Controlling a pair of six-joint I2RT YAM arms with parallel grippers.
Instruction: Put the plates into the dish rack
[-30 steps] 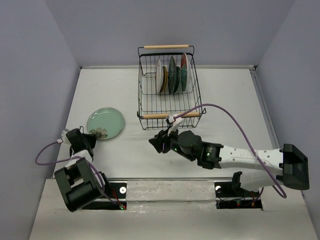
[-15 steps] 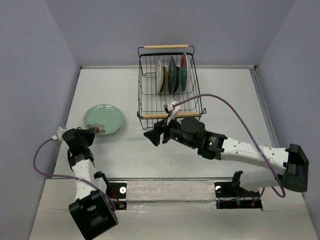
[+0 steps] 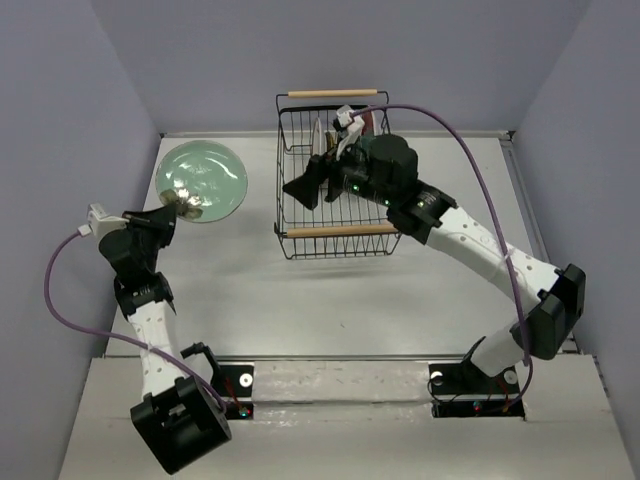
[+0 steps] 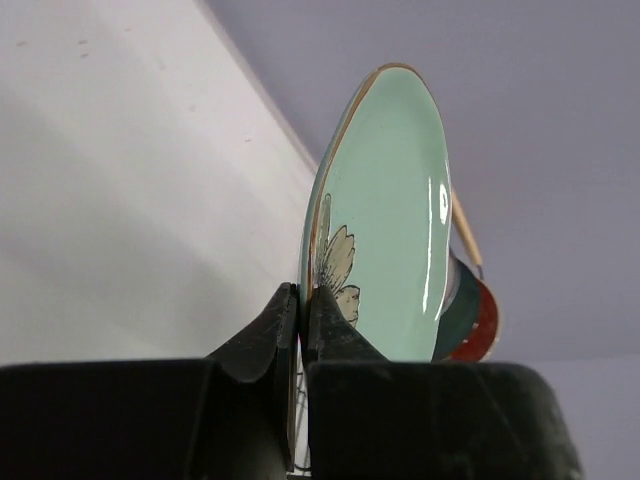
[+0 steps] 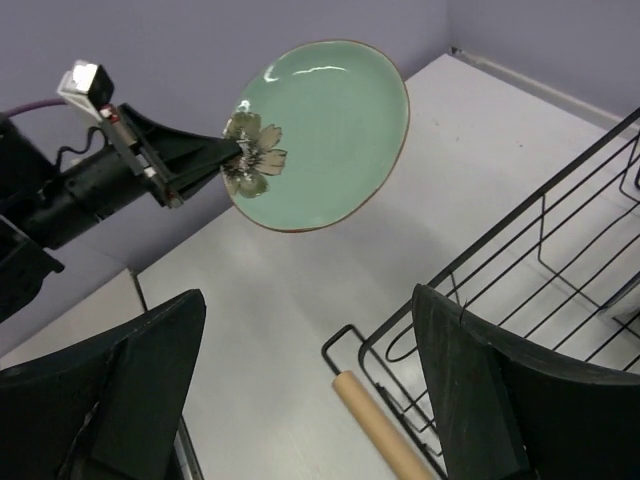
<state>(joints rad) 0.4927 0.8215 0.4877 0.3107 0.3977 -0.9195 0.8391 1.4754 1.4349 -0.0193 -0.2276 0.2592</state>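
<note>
A pale mint green plate (image 3: 203,178) with a flower print hangs tilted in the air left of the dish rack (image 3: 335,231), clear of the table. My left gripper (image 3: 178,206) is shut on its near rim, and both fingers pinch the edge of the plate (image 4: 390,220) in the left wrist view. My right gripper (image 3: 315,188) hovers over the rack's left half, open and holding nothing. Its view faces the mint plate (image 5: 330,130) and the left gripper (image 5: 205,165). Standing plates (image 3: 320,140) in the rack are mostly hidden behind the right arm; dark teal and red ones (image 4: 478,320) show past the held plate.
The black wire rack's left wall (image 5: 540,255) and near wooden handle (image 5: 375,425) lie right under the right gripper. A far wooden handle (image 3: 333,94) sits near the back wall. Purple walls enclose the white table (image 3: 230,280) on three sides.
The left arm lifted the mint plate off the table and carried it up and toward the back. The right gripper travelled from in front of the rack to above it and opened wide.
</note>
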